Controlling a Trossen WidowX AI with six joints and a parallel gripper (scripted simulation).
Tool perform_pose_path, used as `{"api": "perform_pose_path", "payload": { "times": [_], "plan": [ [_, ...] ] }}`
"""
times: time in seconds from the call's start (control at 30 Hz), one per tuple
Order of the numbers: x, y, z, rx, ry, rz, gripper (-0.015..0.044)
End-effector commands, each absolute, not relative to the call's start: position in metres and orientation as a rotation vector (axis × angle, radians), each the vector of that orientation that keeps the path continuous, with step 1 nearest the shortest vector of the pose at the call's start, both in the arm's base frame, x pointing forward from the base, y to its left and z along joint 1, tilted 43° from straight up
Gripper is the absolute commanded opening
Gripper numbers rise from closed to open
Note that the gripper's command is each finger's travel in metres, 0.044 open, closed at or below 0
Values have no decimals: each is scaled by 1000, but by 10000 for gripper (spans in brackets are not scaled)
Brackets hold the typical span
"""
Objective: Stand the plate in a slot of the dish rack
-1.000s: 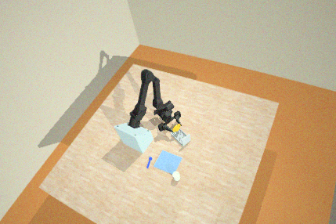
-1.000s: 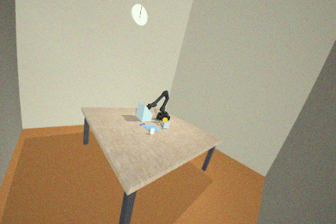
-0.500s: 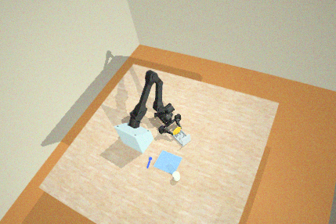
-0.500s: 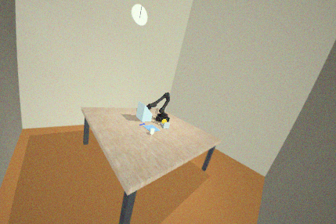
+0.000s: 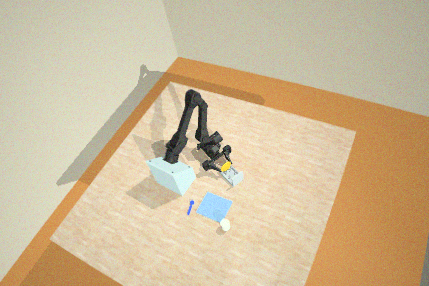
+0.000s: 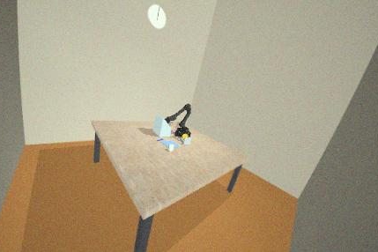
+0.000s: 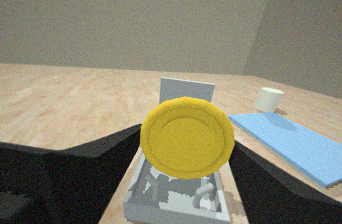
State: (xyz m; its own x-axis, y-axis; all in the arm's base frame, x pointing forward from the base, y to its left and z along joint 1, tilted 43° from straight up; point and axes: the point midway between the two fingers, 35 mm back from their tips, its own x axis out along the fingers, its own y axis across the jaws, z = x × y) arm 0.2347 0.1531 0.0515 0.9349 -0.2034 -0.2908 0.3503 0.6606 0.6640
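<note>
My gripper [image 7: 185,136] [image 5: 223,163] is shut on a yellow plate [image 7: 187,137] [image 5: 226,164] [image 6: 183,137] and holds it upright by its edges. The plate's lower rim is still above the grey dish rack [image 7: 178,201] [image 5: 232,175] [image 6: 187,141], over the rails at its near end. The rim does not rest on the rack's floor. The rack's tall back wall [image 7: 187,89] rises behind the plate. The black fingers flank the plate on both sides in the wrist view.
A blue mat [image 5: 214,206] [image 7: 298,145] [image 6: 172,144] lies to the right of the rack. A white cup [image 5: 225,225] [image 7: 269,99] [image 6: 171,148] stands at its far corner. A blue spoon [image 5: 190,207] lies beside the mat. The arm's pale base block [image 5: 171,174] [image 6: 161,126] stands behind.
</note>
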Motion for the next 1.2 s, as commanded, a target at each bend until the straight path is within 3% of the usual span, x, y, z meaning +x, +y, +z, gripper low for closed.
{"api": "perform_pose_path", "payload": {
  "times": [0.0,0.3,0.67,1.17],
  "plan": [
    [235,153,51,790,198,-315,157],
    [235,153,51,790,198,-315,394],
    [236,151,56,790,200,-317,400],
    [240,84,141,770,193,-314,400]
  ]
}}
